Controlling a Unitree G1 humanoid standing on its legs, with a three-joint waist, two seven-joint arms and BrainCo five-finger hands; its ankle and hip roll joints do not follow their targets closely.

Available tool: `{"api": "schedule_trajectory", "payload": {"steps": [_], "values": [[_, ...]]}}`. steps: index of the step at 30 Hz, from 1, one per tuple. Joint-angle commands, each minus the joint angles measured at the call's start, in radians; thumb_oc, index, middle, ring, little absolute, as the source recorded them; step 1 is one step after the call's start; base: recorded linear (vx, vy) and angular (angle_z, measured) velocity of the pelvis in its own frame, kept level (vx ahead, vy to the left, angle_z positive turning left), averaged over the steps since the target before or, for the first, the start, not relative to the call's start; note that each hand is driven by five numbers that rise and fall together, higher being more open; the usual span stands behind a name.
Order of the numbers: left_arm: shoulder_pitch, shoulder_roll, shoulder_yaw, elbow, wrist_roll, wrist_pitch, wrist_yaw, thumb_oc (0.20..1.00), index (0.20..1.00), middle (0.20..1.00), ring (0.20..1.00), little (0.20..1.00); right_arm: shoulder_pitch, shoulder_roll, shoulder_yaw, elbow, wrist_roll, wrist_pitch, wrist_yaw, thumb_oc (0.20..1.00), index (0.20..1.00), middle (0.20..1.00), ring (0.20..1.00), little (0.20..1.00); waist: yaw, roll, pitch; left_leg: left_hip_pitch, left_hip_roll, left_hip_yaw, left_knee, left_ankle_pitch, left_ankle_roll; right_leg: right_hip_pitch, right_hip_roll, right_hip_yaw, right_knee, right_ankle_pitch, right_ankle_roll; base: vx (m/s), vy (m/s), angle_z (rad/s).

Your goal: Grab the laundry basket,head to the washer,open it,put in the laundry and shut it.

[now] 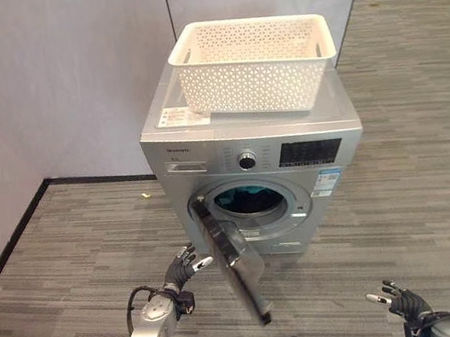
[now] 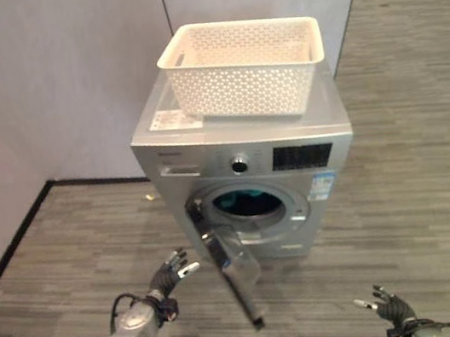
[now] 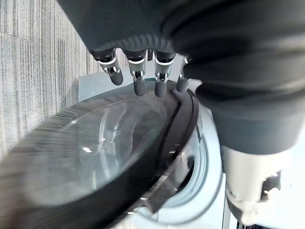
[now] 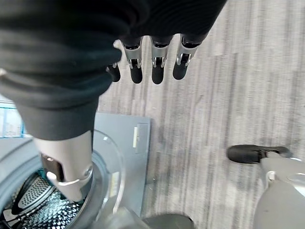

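Note:
A silver washer (image 1: 320,114) stands against the wall with a white perforated laundry basket (image 1: 252,63) on its top. The round door (image 1: 233,258) hangs open toward me, and dark laundry (image 1: 252,201) lies inside the drum. My left hand (image 1: 181,269) is open just left of the door's outer face, its fingers (image 3: 138,78) straight and near the door's glass (image 3: 90,148). Low at the right, my right hand (image 1: 395,299) is open over the floor, holding nothing.
Grey walls run behind and to the left of the washer, with a dark skirting line (image 1: 13,243) along the floor. Striped grey flooring (image 1: 437,193) spreads to the right of the washer.

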Motion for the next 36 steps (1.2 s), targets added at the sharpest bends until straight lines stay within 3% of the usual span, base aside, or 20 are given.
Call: {"api": "schedule_trajectory", "payload": {"steps": [1, 3, 5, 7, 9, 10, 11, 12, 13, 14, 16, 17, 18, 22, 25, 27, 30, 33, 34, 36], "values": [[-0.153, -0.072, -0.035, 0.155, 0.036, -0.041, -0.001, 1.0, 1.0, 1.0, 1.0, 1.0, -0.037, -0.023, 0.023, -0.049, 0.043, -0.044, 0.011, 1.0, 1.0, 1.0, 1.0, 1.0, -0.021, -0.023, -0.025, -0.032, -0.021, 0.007, 0.007, 0.139, -0.007, -0.002, 0.013, 0.025, 0.108, -0.146, 0.006, -0.01, -0.032, -0.21], [-0.38, -0.185, -0.09, 0.266, -0.005, -0.069, 0.038, 1.0, 1.0, 1.0, 1.0, 1.0, -0.063, -0.051, 0.118, -0.136, 0.06, -0.062, 0.029, 1.0, 1.0, 1.0, 1.0, 1.0, -0.078, -0.035, -0.007, -0.069, -0.017, 0.02, 0.007, 0.103, -0.009, -0.03, 0.016, 0.036, 0.099, -0.144, 0.01, -0.12, -0.104, -0.1], [-0.379, -0.187, -0.108, 0.213, -0.031, -0.079, 0.034, 1.0, 1.0, 1.0, 1.0, 1.0, -0.029, -0.11, 0.19, -0.23, 0.053, -0.062, 0.1, 1.0, 1.0, 1.0, 1.0, 1.0, -0.064, -0.038, 0.001, -0.076, -0.014, -0.002, 0.007, 0.116, -0.011, -0.039, 0.017, 0.023, 0.111, -0.146, 0.007, -0.1, -0.085, 0.02], [-0.308, -0.153, -0.148, 0.046, -0.022, -0.095, 0.013, 1.0, 1.0, 1.0, 1.0, 1.0, -0.006, -0.192, 0.327, -0.339, -0.011, -0.05, 0.185, 1.0, 1.0, 1.0, 1.0, 1.0, -0.011, -0.049, 0.029, -0.078, -0.007, -0.046, 0.007, 0.149, -0.012, -0.031, 0.017, -0.009, 0.137, -0.165, -0.005, -0.07, -0.061, 0.12], [-0.274, -0.126, -0.155, -0.005, -0.008, -0.097, 0.003, 1.0, 1.0, 1.0, 1.0, 1.0, -0.03, -0.201, 0.37, -0.342, -0.049, -0.046, 0.204, 1.0, 1.0, 1.0, 1.0, 1.0, 0.007, -0.052, 0.032, -0.073, -0.003, -0.06, 0.007, 0.163, -0.012, -0.025, 0.02, -0.016, 0.142, -0.173, -0.01, -0.03, -0.068, 0.59], [-0.195, -0.079, -0.15, -0.074, 0.002, -0.091, -0.007, 1.0, 1.0, 1.0, 1.0, 1.0, -0.097, -0.175, 0.451, -0.321, -0.105, -0.029, 0.216, 1.0, 1.0, 1.0, 1.0, 1.0, 0.057, -0.064, 0.047, -0.093, 0.007, -0.09, 0.085, 0.167, -0.008, -0.004, 0.021, -0.031, 0.151, -0.193, -0.027, -0.02, -0.065, 0.51], [-0.194, -0.078, -0.15, -0.075, 0.002, -0.091, -0.007, 1.0, 1.0, 1.0, 1.0, 1.0, -0.098, -0.174, 0.452, -0.321, -0.105, -0.029, 0.216, 1.0, 1.0, 1.0, 1.0, 1.0, 0.056, -0.065, 0.044, -0.098, 0.006, -0.091, 0.086, 0.169, -0.008, -0.007, 0.02, -0.032, 0.149, -0.19, -0.027, -0.03, -0.106, 0.2], [-0.154, -0.057, -0.145, -0.104, 0.006, -0.081, -0.018, 1.0, 1.0, 1.0, 1.0, 1.0, -0.136, -0.147, 0.493, -0.289, -0.143, -0.023, 0.221, 1.0, 1.0, 1.0, 1.0, 1.0, 0.08, -0.073, 0.054, -0.134, 0.009, -0.116, 0.167, 0.177, -0.004, 0.003, 0.022, -0.035, 0.15, -0.198, -0.041, -0.08, -0.136, 0.36], [-0.067, 0.001, -0.119, -0.177, 0.035, -0.073, -0.036, 1.0, 1.0, 1.0, 1.0, 1.0, -0.227, -0.093, 0.567, -0.227, -0.229, -0.013, 0.219, 1.0, 1.0, 1.0, 1.0, 1.0, 0.149, -0.095, 0.091, -0.232, -0.024, -0.178, 0.368, 0.201, 0.005, 0.035, 0.021, -0.044, 0.147, -0.205, -0.062, -0.08, -0.134, 0.48], [-0.066, 0.003, -0.118, -0.179, 0.035, -0.072, -0.036, 1.0, 1.0, 1.0, 1.0, 1.0, -0.229, -0.091, 0.568, -0.225, -0.23, -0.014, 0.219, 1.0, 1.0, 1.0, 1.0, 1.0, 0.146, -0.097, 0.088, -0.239, -0.026, -0.181, 0.37, 0.203, 0.005, 0.032, 0.02, -0.047, 0.145, -0.202, -0.062, -0.01, -0.136, 0.41], [0.058, 0.05, -0.072, -0.229, 0.045, -0.052, -0.065, 1.0, 1.0, 1.0, 1.0, 1.0, -0.315, -0.025, 0.628, -0.14, -0.38, 0.004, 0.196, 1.0, 1.0, 1.0, 1.0, 1.0, 0.215, -0.106, 0.103, -0.322, -0.05, -0.159, 0.411, 0.159, 0.032, 0.097, 0.008, -0.099, 0.116, -0.217, -0.059, 0.08, -0.033, 0.49], [0.058, 0.052, -0.071, -0.231, 0.045, -0.051, -0.065, 1.0, 1.0, 1.0, 1.0, 1.0, -0.316, -0.022, 0.629, -0.139, -0.38, 0.003, 0.195, 1.0, 1.0, 1.0, 1.0, 1.0, 0.213, -0.108, 0.101, -0.325, -0.052, -0.16, 0.409, 0.163, 0.033, 0.095, 0.006, -0.101, 0.114, -0.214, -0.059, 0.07, 0.049, 0.85], [0.118, 0.072, -0.046, -0.268, 0.032, -0.041, -0.078, 1.0, 1.0, 1.0, 1.0, 1.0, -0.373, 0.034, 0.642, -0.024, -0.439, 0.008, 0.15, 1.0, 1.0, 1.0, 1.0, 1.0, 0.258, -0.106, 0.108, -0.389, -0.071, -0.093, 0.382, 0.15, 0.035, 0.117, -0.007, -0.145, 0.103, -0.212, -0.053, 0.04, 0.042, 0.84], [0.189, 0.099, -0.016, -0.328, 0.017, -0.028, -0.102, 1.0, 1.0, 1.0, 1.0, 1.0, -0.461, 0.135, 0.63, 0.195, -0.496, 0.008, 0.084, 1.0, 1.0, 1.0, 1.0, 1.0, 0.314, -0.098, 0.086, -0.384, -0.093, -0.06, 0.333, 0.11, 0.046, 0.152, -0.026, -0.194, 0.082, -0.212, -0.032, 0.15, 0.117, 0.68], [0.229, 0.123, -0.021, -0.384, 0.009, -0.011, -0.136, 1.0, 1.0, 1.0, 1.0, 1.0, -0.539, 0.199, 0.587, 0.42, -0.546, 0.016, 0.032, 1.0, 1.0, 1.0, 1.0, 1.0, 0.372, -0.08, 0.062, -0.345, -0.155, -0.118, 0.298, 0.048, 0.079, 0.184, -0.062, -0.234, 0.109, -0.229, -0.01, 0.27, 0.175, 0.37], [0.246, 0.15, -0.037, -0.422, 0.009, 0.002, -0.163, 1.0, 1.0, 1.0, 1.0, 1.0, -0.564, 0.203, 0.541, 0.517, -0.572, 0.032, 0.012, 1.0, 1.0, 1.0, 1.0, 1.0, 0.398, -0.065, 0.062, -0.317, -0.186, -0.137, 0.286, 0.024, 0.106, 0.175, -0.099, -0.261, 0.221, -0.239, 0.002, 0.23, 0.214, 0.16], [0.243, 0.179, -0.059, -0.456, 0.012, 0.013, -0.201, 1.0, 1.0, 1.0, 1.0, 1.0, -0.596, 0.166, 0.451, 0.617, -0.561, 0.051, -0.013, 1.0, 1.0, 1.0, 1.0, 1.0, 0.41, -0.032, 0.075, -0.313, -0.224, -0.191, 0.305, -0.006, 0.138, 0.085, -0.139, -0.239, 0.375, -0.233, 0.013, 0.15, 0.145, 0.64], [0.242, 0.204, -0.064, -0.505, 0.003, 0.007, -0.211, 1.0, 1.0, 1.0, 1.0, 1.0, -0.646, 0.078, 0.355, 0.659, -0.515, 0.069, -0.048, 1.0, 1.0, 1.0, 1.0, 1.0, 0.402, 0.023, 0.092, -0.322, -0.226, -0.224, 0.293, -0.021, 0.129, -0.012, -0.208, -0.225, 0.289, -0.173, 0.016, 0.03, 0.049, 0.67], [0.242, 0.204, -0.064, -0.506, 0.003, 0.007, -0.211, 1.0, 1.0, 1.0, 1.0, 1.0, -0.646, 0.078, 0.355, 0.66, -0.515, 0.069, -0.048, 1.0, 1.0, 1.0, 1.0, 1.0, 0.403, 0.024, 0.093, -0.321, -0.225, -0.223, 0.296, -0.025, 0.129, -0.012, -0.207, -0.223, 0.291, -0.176, 0.016, 0.04, 0.01, 0.48], [0.261, 0.228, -0.054, -0.548, -0.014, 0.015, -0.212, 1.0, 1.0, 1.0, 1.0, 1.0, -0.683, -0.029, 0.231, 0.706, -0.423, 0.085, -0.083, 1.0, 1.0, 1.0, 1.0, 1.0, 0.403, 0.025, 0.133, -0.34, -0.236, -0.214, 0.315, -0.037, 0.118, -0.003, -0.234, -0.229, 0.203, -0.132, 0.036, 0.0, -0.016, 0.23]]}}
